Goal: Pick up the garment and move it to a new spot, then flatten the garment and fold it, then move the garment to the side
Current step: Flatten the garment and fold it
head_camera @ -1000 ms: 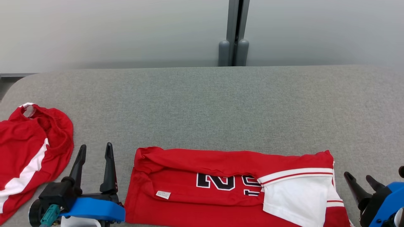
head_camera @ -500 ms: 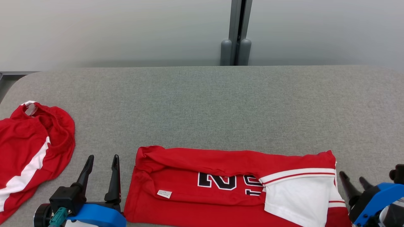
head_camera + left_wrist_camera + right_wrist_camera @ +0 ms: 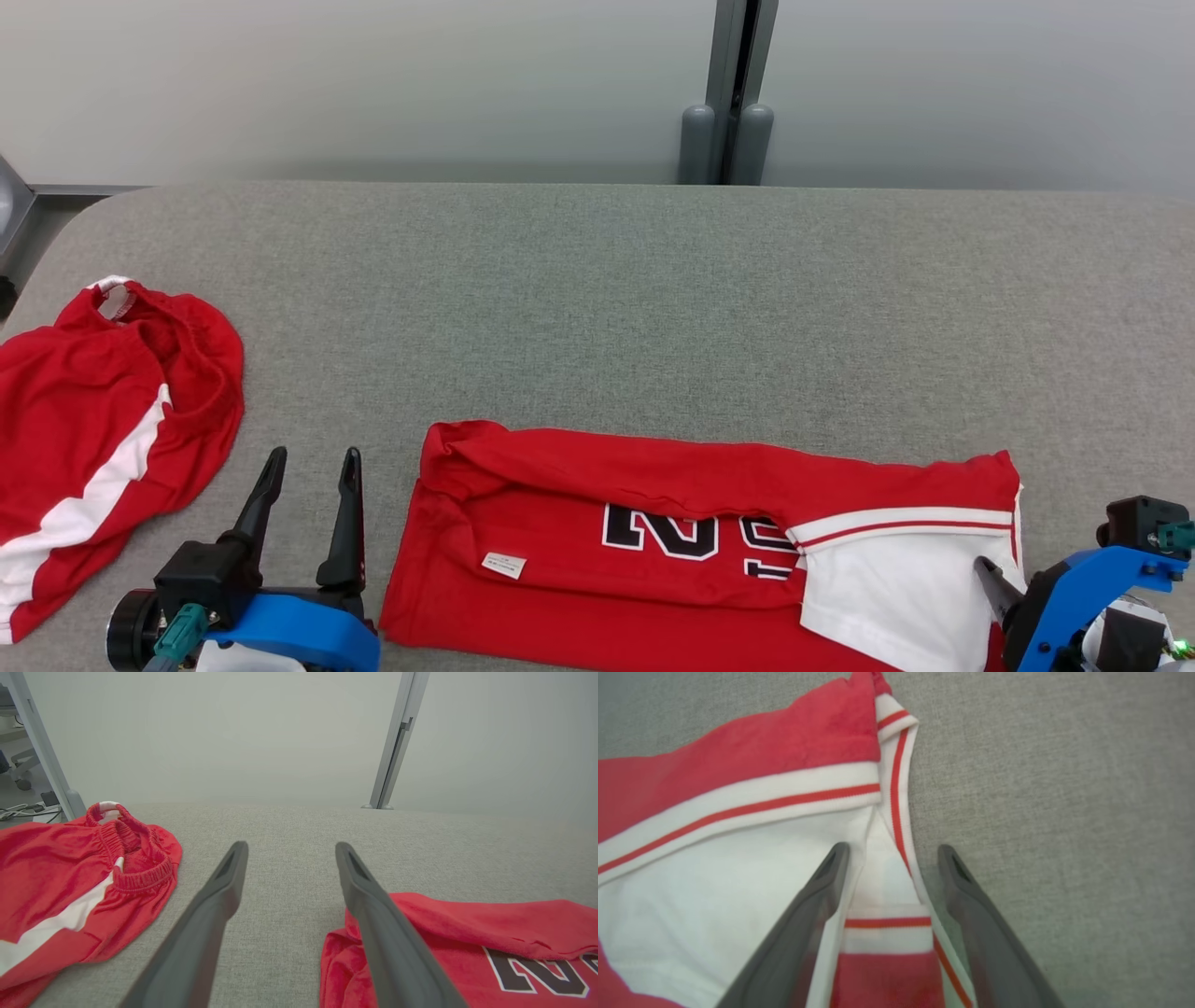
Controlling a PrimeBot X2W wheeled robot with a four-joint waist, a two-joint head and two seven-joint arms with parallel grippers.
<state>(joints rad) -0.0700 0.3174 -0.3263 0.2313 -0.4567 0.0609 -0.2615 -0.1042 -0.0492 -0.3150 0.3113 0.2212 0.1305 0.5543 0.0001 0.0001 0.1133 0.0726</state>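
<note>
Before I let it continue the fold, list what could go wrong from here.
1. The open right gripper straddles the striped edge of the jersey, where layers overlap; closing may pinch just one and drag the fold apart.
2. The open left gripper is over bare table beside the jersey; closing there would grab nothing.
3. Shorts lie at the left; a jersey moved that way could land on them.

Red shorts [image 3: 103, 411] bunched on grey table [image 3: 653, 308], left end

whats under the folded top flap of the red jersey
The jersey flap hides part of the black numbers; the rest and a small white tag show.
</note>
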